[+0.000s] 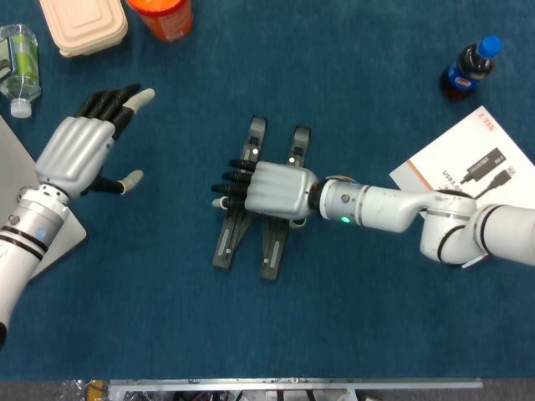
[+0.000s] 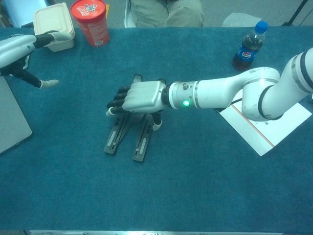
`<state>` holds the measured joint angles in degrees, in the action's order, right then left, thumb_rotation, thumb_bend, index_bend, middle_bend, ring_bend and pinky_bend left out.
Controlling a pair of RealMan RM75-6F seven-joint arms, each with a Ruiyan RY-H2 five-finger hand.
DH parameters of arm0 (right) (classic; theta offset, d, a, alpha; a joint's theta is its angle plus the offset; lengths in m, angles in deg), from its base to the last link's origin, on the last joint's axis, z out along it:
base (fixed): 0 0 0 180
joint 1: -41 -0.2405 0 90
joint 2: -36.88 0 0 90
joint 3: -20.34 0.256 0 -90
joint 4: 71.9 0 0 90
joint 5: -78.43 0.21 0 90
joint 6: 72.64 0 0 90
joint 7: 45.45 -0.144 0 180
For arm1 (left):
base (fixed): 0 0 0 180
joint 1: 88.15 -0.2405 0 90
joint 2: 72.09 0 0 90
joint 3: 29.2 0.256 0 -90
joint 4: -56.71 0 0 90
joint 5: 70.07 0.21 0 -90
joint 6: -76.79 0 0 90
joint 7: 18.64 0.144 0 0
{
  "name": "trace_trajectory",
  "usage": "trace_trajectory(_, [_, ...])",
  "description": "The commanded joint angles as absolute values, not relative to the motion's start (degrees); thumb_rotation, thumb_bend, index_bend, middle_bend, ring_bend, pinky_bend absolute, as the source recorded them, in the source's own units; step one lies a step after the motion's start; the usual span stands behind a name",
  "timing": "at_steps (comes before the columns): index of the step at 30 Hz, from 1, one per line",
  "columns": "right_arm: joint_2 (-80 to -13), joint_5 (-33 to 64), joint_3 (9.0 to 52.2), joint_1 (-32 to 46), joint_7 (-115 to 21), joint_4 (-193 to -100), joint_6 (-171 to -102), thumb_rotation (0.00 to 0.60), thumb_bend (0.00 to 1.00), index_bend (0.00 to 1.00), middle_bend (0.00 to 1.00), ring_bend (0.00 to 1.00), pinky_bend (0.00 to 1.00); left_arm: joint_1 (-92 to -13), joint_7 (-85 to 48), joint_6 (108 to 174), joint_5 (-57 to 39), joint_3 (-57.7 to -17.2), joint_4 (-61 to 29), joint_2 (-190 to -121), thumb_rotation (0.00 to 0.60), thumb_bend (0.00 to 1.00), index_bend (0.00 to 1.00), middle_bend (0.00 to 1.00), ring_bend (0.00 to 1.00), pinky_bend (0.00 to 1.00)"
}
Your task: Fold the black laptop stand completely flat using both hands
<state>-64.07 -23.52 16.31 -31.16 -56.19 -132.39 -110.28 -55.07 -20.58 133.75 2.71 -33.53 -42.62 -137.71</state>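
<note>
The blue table (image 1: pixel 376 334) fills both views, and the right arm (image 2: pixel 234 90) stretches across it from the right edge toward the middle, a green light glowing at its wrist. At the far left edge lies part of a grey laptop (image 2: pixel 10 122), flat on the cloth. A white booklet (image 1: pixel 472 171) with an orange corner and a cable diagram sits at the right, partly under the right arm. The black laptop stand (image 1: pixel 266 242) lies near the middle of the table, its two long bars close together and running roughly side by side, low against the cloth; whether it is fully flat cannot be told. The right hand (image 1: pixel 266 187) lies palm down across the middle of the stand, its dark fingers (image 1: pixel 230 177) reaching past the left bar and loosely spread, resting on the stand rather than closed around it. The left hand (image 1: pixel 77 152) hovers well to the left of the stand, holding nothing, fingers extended and apart with the thumb out to the side. At the far side of the table stand a beige lidded box (image 1: pixel 84 25) and, just beside it, a red tub (image 2: pixel 89 20). A cola bottle (image 1: pixel 468 68) with a blue cap stands near the booklet, and a small clear bottle (image 1: pixel 20 71) lies at the left edge
</note>
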Motion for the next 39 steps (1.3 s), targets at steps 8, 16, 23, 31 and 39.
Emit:
trace_trajectory(8, [-65.33, -22.42, 16.32, -32.62, -57.70, -131.32, -109.12, 0.600, 0.00, 0.00, 0.00, 0.00, 0.00, -55.53, -21.37, 133.66, 3.49, -33.72, -42.40, -137.74, 0.600, 0.27, 0.00, 0.00, 0.00, 0.00])
trace_trajectory(16, [-65.86, -21.17, 16.27, -33.23, -58.91, -131.02, -108.03, 0.600, 0.00, 0.00, 0.10, 0.00, 0.00, -55.91, -21.82, 133.67, 3.79, -33.85, -42.50, -137.56, 0.600, 0.27, 0.00, 0.00, 0.00, 0.00])
trace_trajectory(23, [-65.86, -20.49, 16.22, -33.49, -59.11, -131.33, -107.68, 0.600, 0.00, 0.00, 0.15, 0.00, 0.00, -56.09, -22.09, 133.59, 4.15, -33.91, -42.45, -137.54, 0.600, 0.27, 0.00, 0.00, 0.00, 0.00])
trace_trajectory(31, [-65.76, -19.80, 16.30, -33.56, -59.24, -131.71, -107.65, 0.600, 0.00, 0.00, 0.21, 0.00, 0.00, -56.24, -22.30, 133.46, 4.28, -34.07, -42.66, -137.36, 0.600, 0.27, 0.00, 0.00, 0.00, 0.00])
trace_trajectory(39, [-65.66, -19.32, 16.25, -33.35, -58.61, -132.04, -107.77, 0.600, 0.02, 0.00, 0.26, 0.03, 0.00, -56.20, -22.59, 133.08, 4.50, -34.13, -42.66, -137.57, 0.600, 0.27, 0.00, 0.00, 0.00, 0.00])
